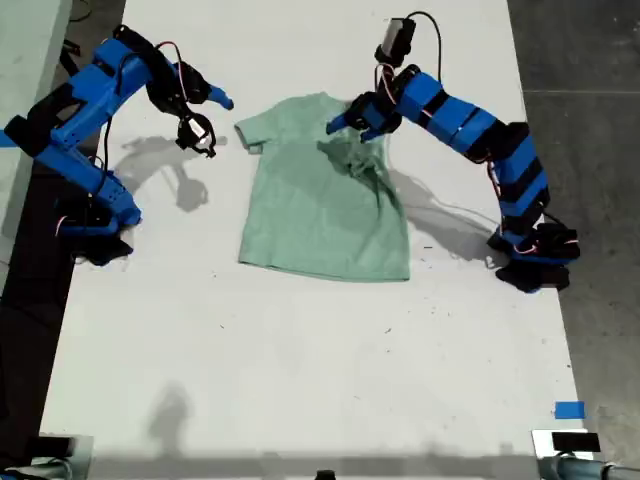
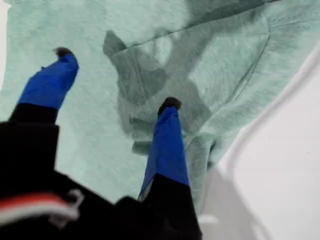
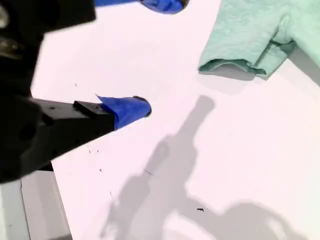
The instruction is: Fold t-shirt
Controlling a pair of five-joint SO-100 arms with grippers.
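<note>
The pale mint-green t-shirt lies flat on the white table, neck toward the far edge. Its sleeve on the exterior view's right is turned in and bunched over the body. My first gripper hovers open just above that bunched shoulder, its blue fingertips spread with no cloth between them. My second gripper is open over bare table beside the other sleeve, apart from the cloth.
The arm bases stand at the exterior view's left and right table edges. A blue tape mark and a black device sit at the near right corner in the exterior view. Dark floor borders the table.
</note>
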